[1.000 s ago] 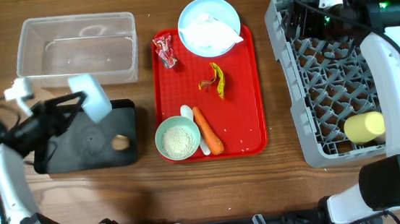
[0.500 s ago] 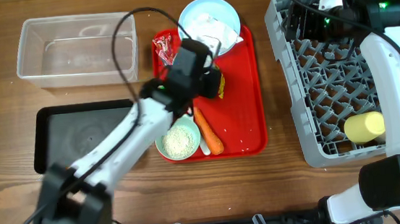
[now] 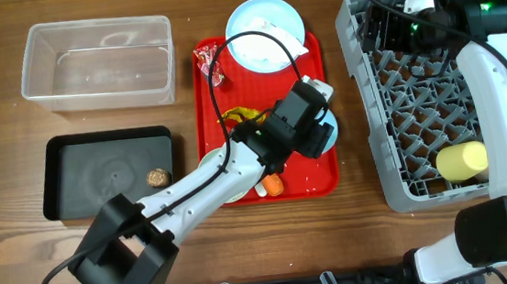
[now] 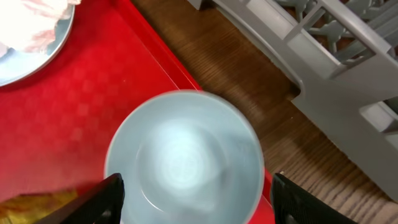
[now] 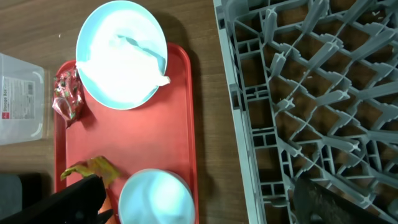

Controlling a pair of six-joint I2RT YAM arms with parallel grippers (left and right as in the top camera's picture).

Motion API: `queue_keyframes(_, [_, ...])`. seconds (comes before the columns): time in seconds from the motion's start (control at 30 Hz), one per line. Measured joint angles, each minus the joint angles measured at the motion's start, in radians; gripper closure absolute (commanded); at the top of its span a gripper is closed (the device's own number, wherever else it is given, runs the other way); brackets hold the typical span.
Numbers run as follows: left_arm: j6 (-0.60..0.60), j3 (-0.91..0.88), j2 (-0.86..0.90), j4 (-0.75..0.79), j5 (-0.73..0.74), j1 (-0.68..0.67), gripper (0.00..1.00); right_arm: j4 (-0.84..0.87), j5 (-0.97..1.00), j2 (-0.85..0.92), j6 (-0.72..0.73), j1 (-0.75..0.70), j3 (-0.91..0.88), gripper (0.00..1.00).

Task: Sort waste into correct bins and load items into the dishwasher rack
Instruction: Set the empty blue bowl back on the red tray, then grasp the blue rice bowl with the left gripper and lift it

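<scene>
Left pincer [image 4: 198,190] has let go of a bowl [image 5: 155,198], its fingers opening above it, over the right edge of the red tray [image 3: 307,73], near the rack [image 3: 415,100]. Right pincer [image 5: 199,196] hangs wide and empty above the rack's edge.

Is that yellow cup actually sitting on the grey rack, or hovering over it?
Touching. The overhead view shows the yellow cup lying on its side, resting on the upright pegs inside the grey rack.

The left arm [image 3: 203,178] hides most of the carrot [image 3: 275,185], and the bowl [image 4: 185,163] is blurred up close.
</scene>
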Motion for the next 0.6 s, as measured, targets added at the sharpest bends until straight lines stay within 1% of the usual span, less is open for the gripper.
queue_keyframes(0.07, [-0.024, 0.000, -0.067, -0.034, 0.000, 0.022, 0.24, 0.000, 0.000, 0.000, 0.000, 0.000, 0.000, 0.00])
queue_keyframes(0.1, [-0.035, 0.000, -0.105, -0.076, 0.000, 0.042, 0.24, -0.003, -0.012, 0.000, 0.000, 0.000, 0.000, 0.00])
queue_keyframes(0.17, [-0.072, 0.005, -0.180, -0.172, -0.001, 0.105, 0.23, -0.023, -0.045, 0.000, 0.000, 0.004, 0.000, 0.01])
queue_keyframes(0.2, [-0.106, 0.009, -0.204, -0.264, 0.000, 0.149, 0.23, -0.039, -0.049, 0.000, 0.000, 0.013, 0.000, 0.01])
queue_keyframes(0.27, [-0.142, 0.011, -0.209, -0.366, 0.002, 0.227, 0.21, -0.058, -0.054, 0.010, 0.000, 0.067, -0.005, 0.06])
queue_keyframes(0.3, [-0.156, 0.010, -0.209, -0.410, 0.004, 0.274, 0.20, -0.058, -0.054, 0.023, 0.000, 0.100, -0.012, 0.07])
queue_keyframes(0.37, [-0.167, 0.010, -0.209, -0.419, 0.004, 0.328, 0.21, -0.059, -0.053, 0.079, 0.003, 0.167, -0.022, 0.08])
queue_keyframes(0.47, [-0.172, 0.010, -0.209, -0.440, 0.022, 0.347, 0.24, -0.060, -0.053, 0.159, 0.003, 0.212, -0.037, 0.07])
queue_keyframes(0.53, [-0.154, 0.008, -0.208, -0.513, 0.095, 0.343, 0.27, -0.048, -0.053, 0.176, 0.003, 0.220, -0.039, 0.07])
queue_keyframes(0.57, [-0.130, 0.005, -0.204, -0.537, 0.140, 0.330, 0.27, -0.038, -0.053, 0.176, 0.003, 0.220, -0.040, 0.07])
queue_keyframes(0.6, [-0.100, -0.002, -0.197, -0.574, 0.181, 0.306, 0.29, -0.032, -0.053, 0.176, 0.003, 0.220, -0.040, 0.06])
